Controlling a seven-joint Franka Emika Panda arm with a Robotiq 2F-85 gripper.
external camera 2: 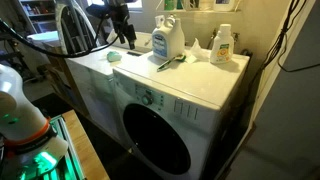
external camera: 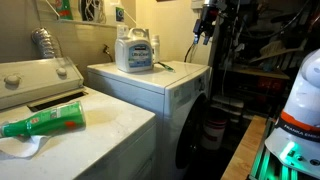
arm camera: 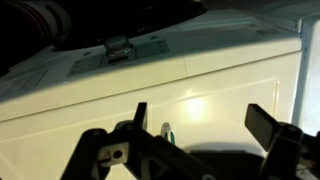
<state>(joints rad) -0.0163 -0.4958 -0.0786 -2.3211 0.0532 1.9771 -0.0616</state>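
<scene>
The end effector hung in the air with its jaws wide apart and nothing between them. In the wrist view its two dark fingers stood far from each other, one left and one right, with the washer's white top and the tip of a brush beyond them.

The nearest thing was the washer, a white front loader with a dark round door. In an exterior view the end effector showed high and left of the middle, above and apart from the washer's top.

A jug stood upright on the washer's far side. A scrub brush lay just in front of it, and a small bottle stood to its right near the wall.

Left of the washer was a top loader. On its lid a green bottle lay on its side, resting on a white cloth.
</scene>
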